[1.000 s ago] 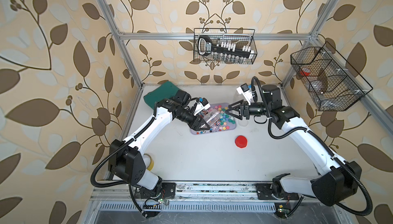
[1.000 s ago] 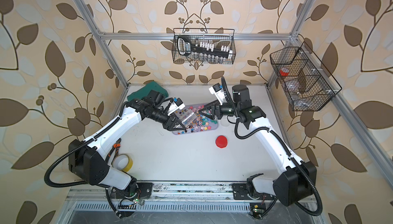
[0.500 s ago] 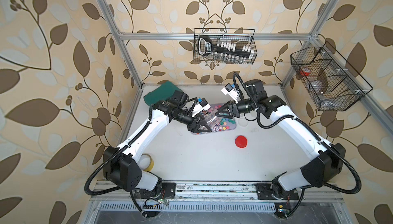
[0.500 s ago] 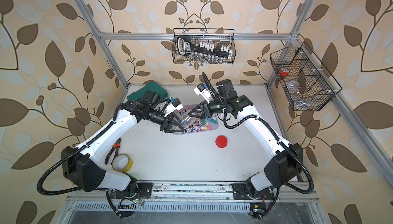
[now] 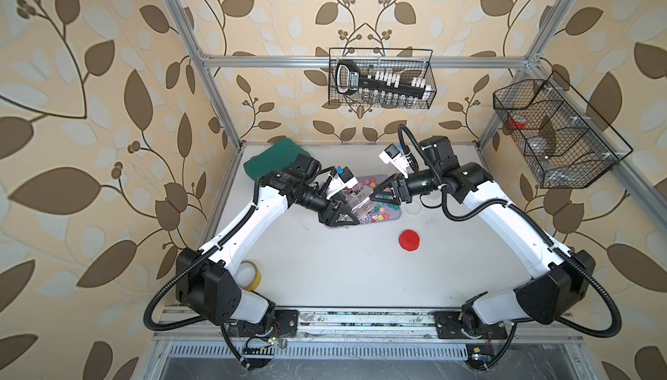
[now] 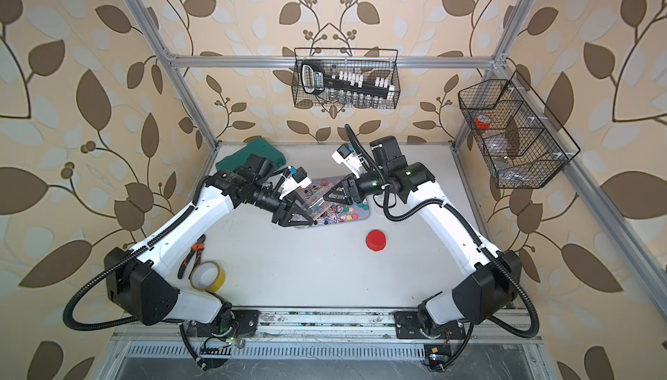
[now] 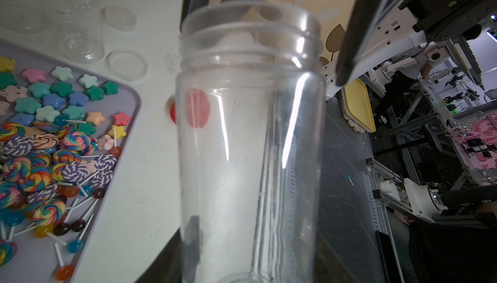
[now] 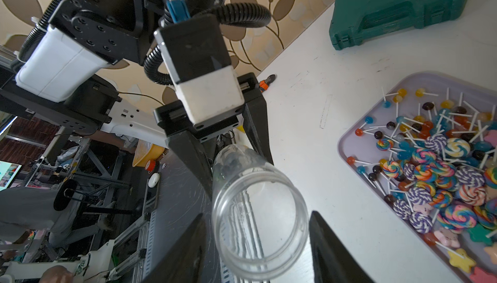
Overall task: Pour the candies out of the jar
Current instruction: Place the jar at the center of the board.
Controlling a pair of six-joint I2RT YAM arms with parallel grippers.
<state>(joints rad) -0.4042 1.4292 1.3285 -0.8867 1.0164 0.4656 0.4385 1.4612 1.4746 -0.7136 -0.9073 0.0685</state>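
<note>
1. A green case [image 5: 274,158] lies at the far left corner of the bench [image 5: 343,273].
2. The left gripper [image 5: 348,215] has its fingers [image 8: 188,155] clamped on the body of the clear jar [image 7: 250,147]. The jar is empty and is held tilted off the bench near the middle of the tray [image 7: 135,101].
3. The candies [image 7: 40,160] lie heaped in that lavender tray: stars, swirl lollipops and ball lollipops.
4. The right gripper [image 8: 256,213] has its fingers [image 8: 330,254] parted either side of the jar's mouth. I cannot tell whether they press on it.
5. A red lid [image 5: 409,241] lies on the bench, apart from the tray.
</note>
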